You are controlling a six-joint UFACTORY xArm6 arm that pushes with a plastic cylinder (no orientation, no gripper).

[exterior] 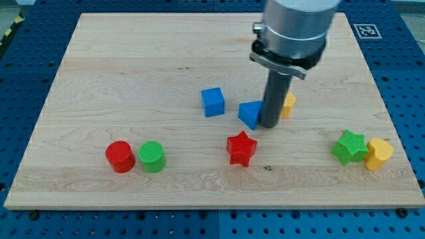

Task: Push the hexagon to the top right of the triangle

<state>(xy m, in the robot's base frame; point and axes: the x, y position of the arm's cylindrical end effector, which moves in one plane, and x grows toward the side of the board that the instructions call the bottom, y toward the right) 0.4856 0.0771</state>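
Note:
A yellow hexagon block sits just right of my rod, mostly hidden behind it. A blue triangle block lies just left of the rod. My tip rests on the board between the two, touching or nearly touching both. The arm's grey body comes down from the view's top.
A blue cube lies left of the triangle. A red star is below it. A red cylinder and a green cylinder stand at the lower left. A green star and a yellow block sit at the lower right.

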